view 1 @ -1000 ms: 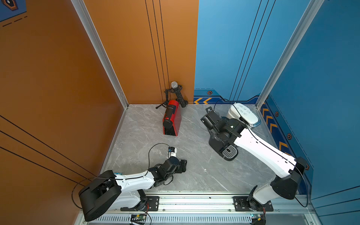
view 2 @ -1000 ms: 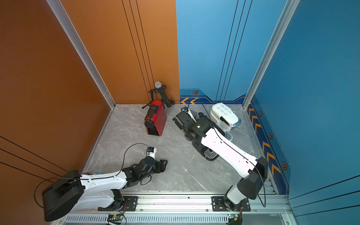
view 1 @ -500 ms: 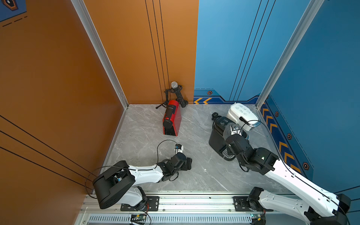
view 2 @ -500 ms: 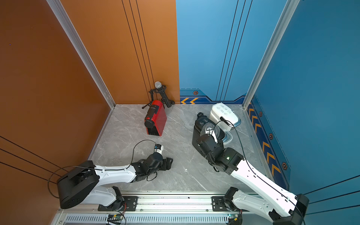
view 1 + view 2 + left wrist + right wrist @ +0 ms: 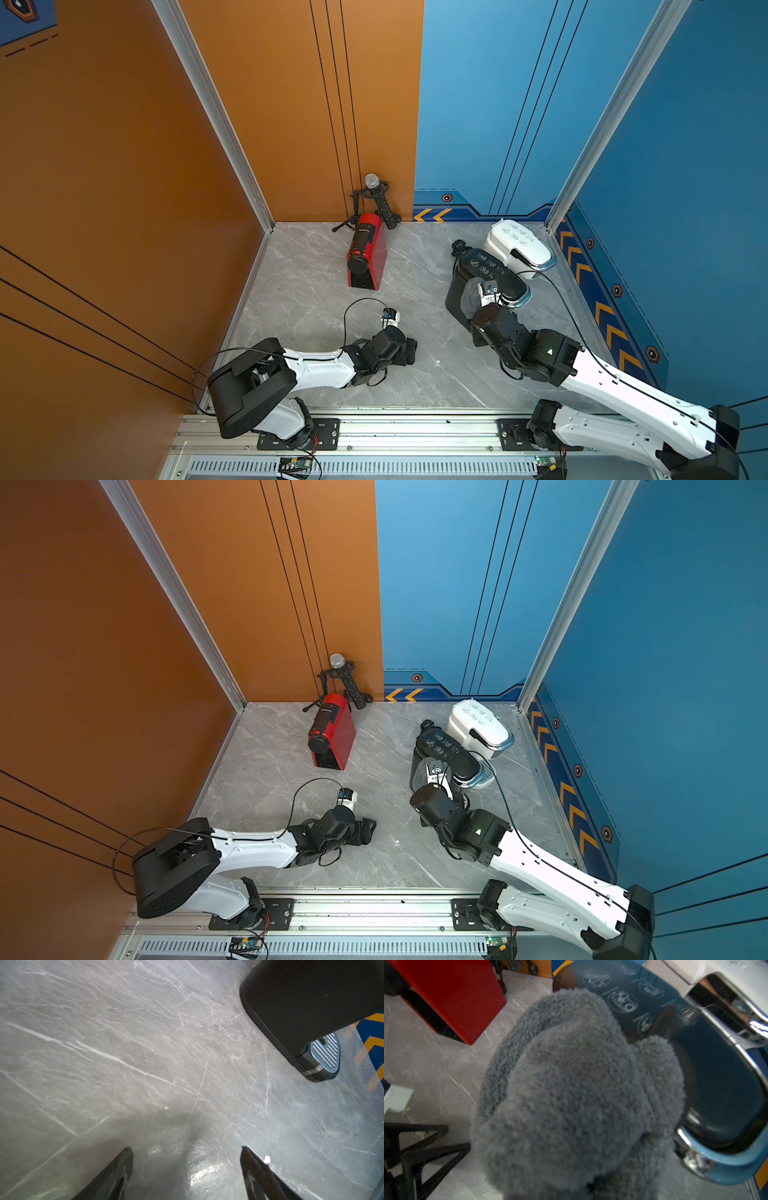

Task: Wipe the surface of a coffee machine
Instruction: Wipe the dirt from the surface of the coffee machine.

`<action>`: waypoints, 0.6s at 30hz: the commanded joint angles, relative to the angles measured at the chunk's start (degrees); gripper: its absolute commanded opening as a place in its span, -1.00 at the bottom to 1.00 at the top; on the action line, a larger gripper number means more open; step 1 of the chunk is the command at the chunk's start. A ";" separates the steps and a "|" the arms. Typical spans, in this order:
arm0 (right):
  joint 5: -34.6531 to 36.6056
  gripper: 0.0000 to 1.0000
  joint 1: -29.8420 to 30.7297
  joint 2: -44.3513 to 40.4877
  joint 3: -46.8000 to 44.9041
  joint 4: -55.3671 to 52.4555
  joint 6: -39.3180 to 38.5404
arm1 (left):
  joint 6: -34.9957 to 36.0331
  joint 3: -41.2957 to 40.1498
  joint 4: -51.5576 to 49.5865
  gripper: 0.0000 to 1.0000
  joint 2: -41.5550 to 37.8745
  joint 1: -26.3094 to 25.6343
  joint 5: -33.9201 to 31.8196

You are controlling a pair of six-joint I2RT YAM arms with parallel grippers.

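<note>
Mid-wipe, by the look of it. Clamped shut in the right gripper [image 5: 478, 302]: a grey fluffy cloth [image 5: 571, 1095], bunched ahead of the jaws and hiding them. Just beyond the cloth, touching or nearly so, the black coffee machine [image 5: 486, 266]. Hard to say from the wrist view whether pressed onto its glossy top or only against its near flank. No telling which patches already wiped, with no streaks or dirt to go by. Probably left to do: the rest of the top, the button panel further ahead of the jaws, the sides. Left gripper [image 5: 187, 1150] low over the table [image 5: 124, 1043], jaws spread wide with nothing between them, the black machine well ahead and off to one side. Red machine [image 5: 368, 253] and white machine [image 5: 517, 245] well clear of both grippers.
</note>
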 commanded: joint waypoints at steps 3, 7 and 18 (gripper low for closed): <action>-4.89 -0.75 -0.77 -0.12 -0.90 -8.56 2.87 | 1.44 2.68 0.02 0.64 2.73 -0.54 1.55; -4.95 -0.80 -2.27 1.75 -6.53 -6.99 8.84 | 1.54 3.82 0.77 0.64 4.18 -0.79 2.43; -22.71 -0.84 -20.55 0.83 -20.00 11.67 9.51 | 1.73 3.24 0.79 0.65 3.33 -0.97 2.20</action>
